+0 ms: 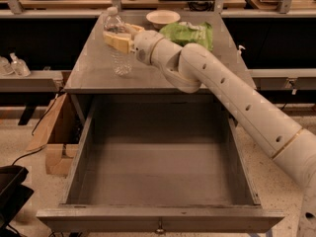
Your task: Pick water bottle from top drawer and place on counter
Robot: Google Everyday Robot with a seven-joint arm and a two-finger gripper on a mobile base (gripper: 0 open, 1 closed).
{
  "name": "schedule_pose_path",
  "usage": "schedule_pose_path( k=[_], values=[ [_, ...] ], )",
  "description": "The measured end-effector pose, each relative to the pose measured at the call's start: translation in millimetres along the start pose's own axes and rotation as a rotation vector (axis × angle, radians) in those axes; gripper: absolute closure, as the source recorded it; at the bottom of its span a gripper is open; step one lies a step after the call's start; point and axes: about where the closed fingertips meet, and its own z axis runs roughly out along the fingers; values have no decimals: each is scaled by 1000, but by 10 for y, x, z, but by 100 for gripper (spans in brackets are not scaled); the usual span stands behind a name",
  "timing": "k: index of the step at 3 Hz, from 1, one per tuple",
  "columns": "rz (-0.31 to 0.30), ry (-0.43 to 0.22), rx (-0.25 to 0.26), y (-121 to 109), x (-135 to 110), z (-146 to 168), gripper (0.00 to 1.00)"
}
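The water bottle [120, 63], clear with a white cap, stands upright at the front left of the grey counter [94, 78]; its base is on or just above the surface. My gripper [117, 39] is at the bottle's upper body, its tan fingers [111, 37] shut around it, with the white arm reaching in from the right. The top drawer [79, 157] is pulled fully open below the counter, its grey inside holds nothing, and its knob [159, 227] shows on the front panel.
A white bowl [163, 18] and a green bag [190, 33] sit at the back of the counter, right of the bottle. Sanitizer bottles [12, 64] stand on a shelf at left. A cardboard box [54, 137] lies on the floor left of the drawer.
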Motion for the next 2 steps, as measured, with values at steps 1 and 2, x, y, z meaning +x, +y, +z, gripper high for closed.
schedule_pose_path(
  k=[1,2],
  values=[
    [5,-4,33,-27,138,-16,100],
    [7,-3,46,-27,170,-46,100]
  ],
)
